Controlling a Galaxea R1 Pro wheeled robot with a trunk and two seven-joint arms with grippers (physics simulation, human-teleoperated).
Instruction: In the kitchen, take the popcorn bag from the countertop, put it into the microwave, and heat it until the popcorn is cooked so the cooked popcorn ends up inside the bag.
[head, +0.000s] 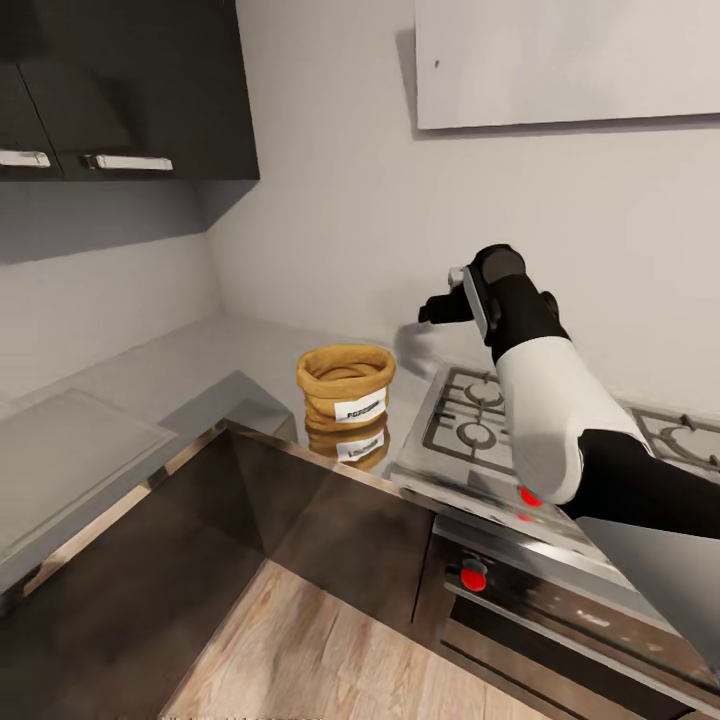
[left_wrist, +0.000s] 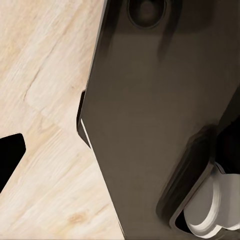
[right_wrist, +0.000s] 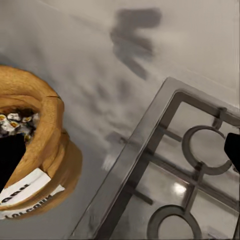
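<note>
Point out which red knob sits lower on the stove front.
The red knob on the oven panel, below the hob edge, left of the right arm. The other red knob sits higher, at the hob's front rim, partly covered by the white forearm.

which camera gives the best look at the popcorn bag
The head view: the whole popcorn bag stands upright on the countertop beside the gas hob, label facing out. The right wrist view shows it closer but cut off at the frame edge. The left wrist view faces floor and cabinet.
</note>
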